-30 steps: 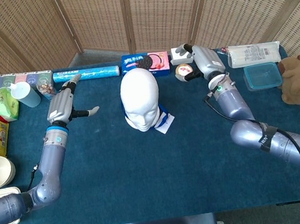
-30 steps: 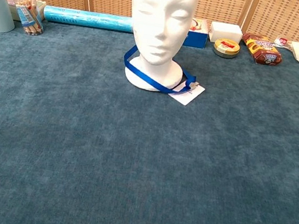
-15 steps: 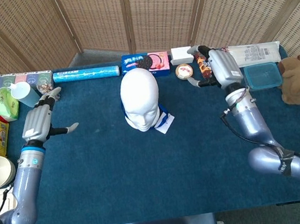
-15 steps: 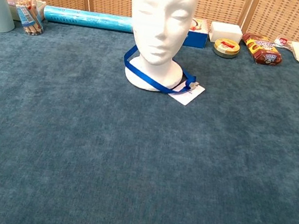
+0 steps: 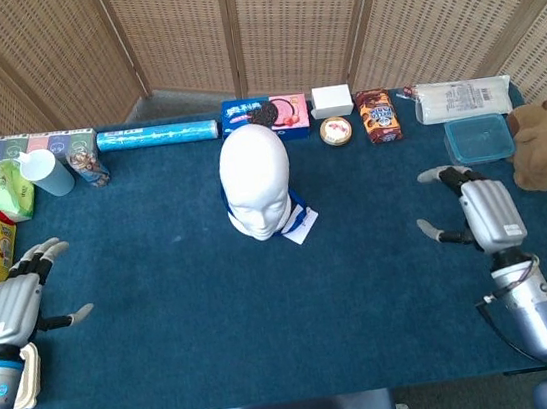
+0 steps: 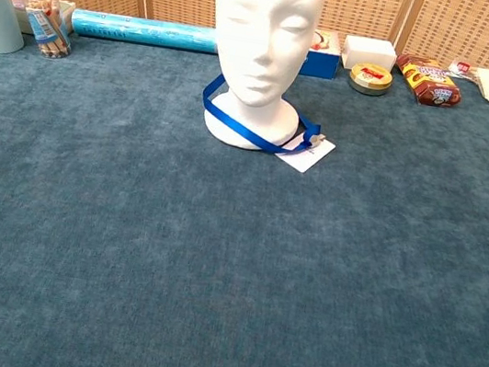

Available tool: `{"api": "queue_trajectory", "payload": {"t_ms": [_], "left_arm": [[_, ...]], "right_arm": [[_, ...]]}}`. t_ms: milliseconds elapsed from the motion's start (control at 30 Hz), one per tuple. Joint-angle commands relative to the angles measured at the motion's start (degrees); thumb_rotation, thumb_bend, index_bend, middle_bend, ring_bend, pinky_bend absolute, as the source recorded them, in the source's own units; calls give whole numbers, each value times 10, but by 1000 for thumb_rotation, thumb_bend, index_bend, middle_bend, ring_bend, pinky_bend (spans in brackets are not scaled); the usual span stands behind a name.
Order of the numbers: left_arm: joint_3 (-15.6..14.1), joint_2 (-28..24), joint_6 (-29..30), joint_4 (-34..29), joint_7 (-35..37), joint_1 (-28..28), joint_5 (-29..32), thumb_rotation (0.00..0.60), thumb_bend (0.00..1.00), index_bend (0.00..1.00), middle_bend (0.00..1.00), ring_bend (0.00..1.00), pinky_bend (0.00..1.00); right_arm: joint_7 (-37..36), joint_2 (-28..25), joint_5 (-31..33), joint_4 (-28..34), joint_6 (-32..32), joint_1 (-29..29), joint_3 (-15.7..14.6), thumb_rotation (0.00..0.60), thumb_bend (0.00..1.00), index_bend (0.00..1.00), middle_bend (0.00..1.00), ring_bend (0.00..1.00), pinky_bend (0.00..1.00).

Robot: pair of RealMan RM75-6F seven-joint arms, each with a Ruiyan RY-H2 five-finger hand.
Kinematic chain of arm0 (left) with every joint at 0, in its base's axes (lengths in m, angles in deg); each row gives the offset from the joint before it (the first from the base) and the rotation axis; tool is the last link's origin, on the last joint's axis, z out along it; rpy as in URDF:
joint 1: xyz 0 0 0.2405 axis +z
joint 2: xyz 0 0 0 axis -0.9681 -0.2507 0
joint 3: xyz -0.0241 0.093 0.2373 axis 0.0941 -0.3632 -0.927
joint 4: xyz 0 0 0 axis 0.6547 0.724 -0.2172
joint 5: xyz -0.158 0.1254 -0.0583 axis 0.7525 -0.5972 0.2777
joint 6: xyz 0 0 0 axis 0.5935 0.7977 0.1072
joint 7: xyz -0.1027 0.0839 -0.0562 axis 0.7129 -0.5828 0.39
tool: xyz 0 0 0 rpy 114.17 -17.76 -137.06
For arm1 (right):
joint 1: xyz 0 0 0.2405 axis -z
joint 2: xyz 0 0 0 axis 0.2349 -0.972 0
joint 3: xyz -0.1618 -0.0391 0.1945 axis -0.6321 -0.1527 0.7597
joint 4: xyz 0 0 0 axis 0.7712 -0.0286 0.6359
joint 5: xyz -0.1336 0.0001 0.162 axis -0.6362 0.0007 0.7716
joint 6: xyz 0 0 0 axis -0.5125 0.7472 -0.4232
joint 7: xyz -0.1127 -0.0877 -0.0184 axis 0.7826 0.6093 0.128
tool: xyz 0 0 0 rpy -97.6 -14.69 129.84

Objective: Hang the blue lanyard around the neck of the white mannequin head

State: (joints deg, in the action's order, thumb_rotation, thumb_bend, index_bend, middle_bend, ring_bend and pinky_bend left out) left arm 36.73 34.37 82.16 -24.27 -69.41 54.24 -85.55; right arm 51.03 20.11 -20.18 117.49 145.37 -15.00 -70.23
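A dark blue carpeted table (image 5: 197, 315) fills the scene, backed by woven wicker screens (image 5: 290, 21) that fold around its far side. The white mannequin head (image 5: 256, 178) stands upright just beyond the table's centre, and the blue lanyard (image 6: 252, 134) loops around its neck and base, its white card (image 6: 308, 155) lying flat on the cloth at the head's 4 o'clock in the chest view. Along the far edge, from 10 to 2 o'clock, sit a pale blue cup (image 5: 45, 172), a long blue roll (image 5: 157, 135), a cookie box (image 5: 264, 116), a small white box (image 5: 331, 100), a round tin (image 5: 336, 132), a snack packet (image 5: 378, 115) and a clear blue-lidded container (image 5: 478, 139); a brown plush toy (image 5: 542, 145) rests at 3 o'clock. Both arms have pulled back toward the near corners since half a second ago, when they hung over the far row. The left hand (image 5: 16, 304) now hovers at 8 o'clock, fingers spread and empty; the right hand (image 5: 484, 212) hovers at 4 o'clock, likewise splayed, holding nothing.
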Motion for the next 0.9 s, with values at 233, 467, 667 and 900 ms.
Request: {"api": "queue_trajectory", "payload": {"t_ms": [233,467,667,900], "left_arm": [[-65,23,120,10,5,108,-119,491,145,193,120,25,143],[-95,47,195,24,3,177,-200,495,149,217,145,51,143],[-93,55,206,26,1,194,-218,497,150,220,148,51,143],[-83,49,198,12,1,201,-221,498,150,221,148,55,143]], "right_arm": [[66,-3,-66,4,77,92,-67,542,284,330,362,309,317],[114,7,-108,-12,144,160,-95,546,284,330,370,312,317],[124,5,-126,-16,153,180,-96,546,284,338,381,315,317],[117,2,-140,-15,145,193,-90,544,284,344,383,316,317]]}}
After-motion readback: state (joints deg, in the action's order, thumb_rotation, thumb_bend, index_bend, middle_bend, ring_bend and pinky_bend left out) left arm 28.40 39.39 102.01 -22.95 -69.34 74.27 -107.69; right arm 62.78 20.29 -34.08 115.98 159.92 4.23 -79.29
